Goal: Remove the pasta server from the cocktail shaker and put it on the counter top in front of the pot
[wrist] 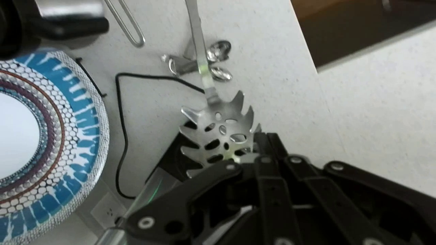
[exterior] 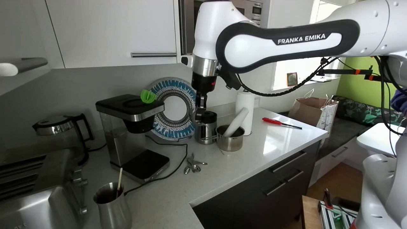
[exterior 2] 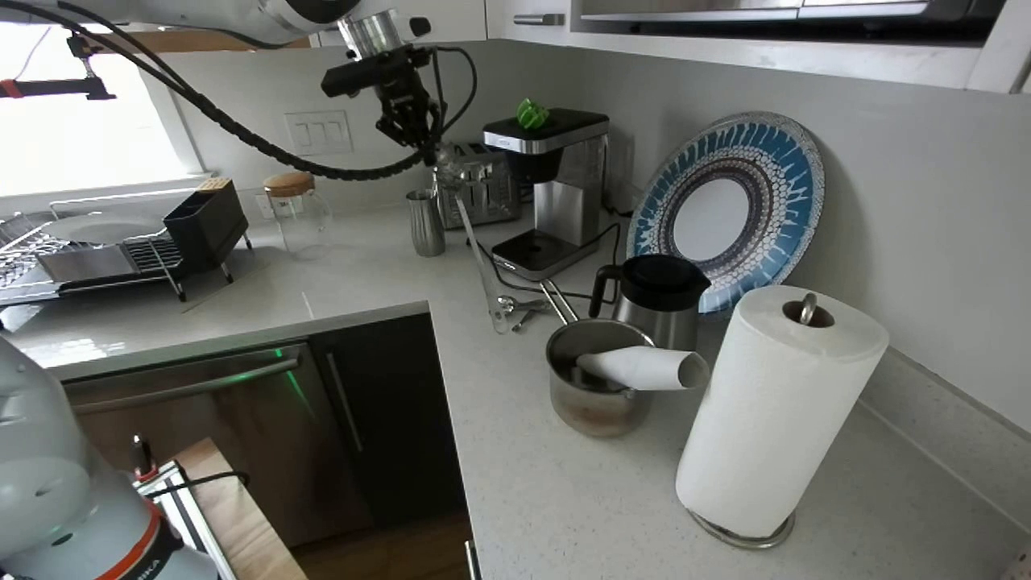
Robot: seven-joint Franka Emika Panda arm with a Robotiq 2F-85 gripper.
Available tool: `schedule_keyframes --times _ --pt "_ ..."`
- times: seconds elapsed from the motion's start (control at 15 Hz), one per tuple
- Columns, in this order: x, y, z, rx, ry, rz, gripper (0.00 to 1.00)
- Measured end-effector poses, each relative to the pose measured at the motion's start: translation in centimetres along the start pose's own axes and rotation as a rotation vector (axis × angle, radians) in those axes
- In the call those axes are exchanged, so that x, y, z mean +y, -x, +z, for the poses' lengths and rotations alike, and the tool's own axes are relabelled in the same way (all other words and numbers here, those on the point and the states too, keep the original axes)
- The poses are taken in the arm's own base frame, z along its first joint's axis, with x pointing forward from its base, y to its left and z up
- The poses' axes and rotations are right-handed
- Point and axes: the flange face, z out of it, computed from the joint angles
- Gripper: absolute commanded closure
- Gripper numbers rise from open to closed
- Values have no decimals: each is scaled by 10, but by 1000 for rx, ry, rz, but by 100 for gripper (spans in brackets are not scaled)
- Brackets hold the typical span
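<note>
My gripper point(exterior: 200, 118) is high above the counter top point(exterior: 222, 168), and shows in an exterior view point(exterior 2: 429, 155) and the wrist view point(wrist: 268, 137). It is shut on the toothed metal head of the pasta server point(wrist: 221, 119). The server point(exterior 2: 479, 250) hangs tilted, handle down; I cannot tell whether its end touches the counter. The cocktail shaker point(exterior: 113, 206), a steel cup with a thin pale stick, stands apart from the server, also in an exterior view point(exterior 2: 425, 224). No squat black pot shows; a steel saucepan point(exterior 2: 600, 403) holding a white roll stands on the counter point(exterior 2: 515, 467).
Measuring spoons point(exterior: 193, 163) lie below the server. A coffee maker point(exterior: 136, 143), its black cord, a black-lidded carafe point(exterior 2: 664, 294), a blue plate point(exterior 2: 749, 201) and a paper towel roll point(exterior 2: 781, 411) stand around. A toaster point(exterior: 38, 190) and a red screwdriver point(exterior: 275, 121) are farther off.
</note>
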Motion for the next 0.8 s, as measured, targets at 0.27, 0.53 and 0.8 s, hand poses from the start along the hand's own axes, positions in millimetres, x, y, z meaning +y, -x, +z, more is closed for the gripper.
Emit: schedule_keyframes --times 0.27,0.53,0.8 --pt "-1 12 43 -189 58 -89 99" --pt "-20 15 79 -353 7 -115 99" --pt "-20 19 120 -449 -11 -39 99"
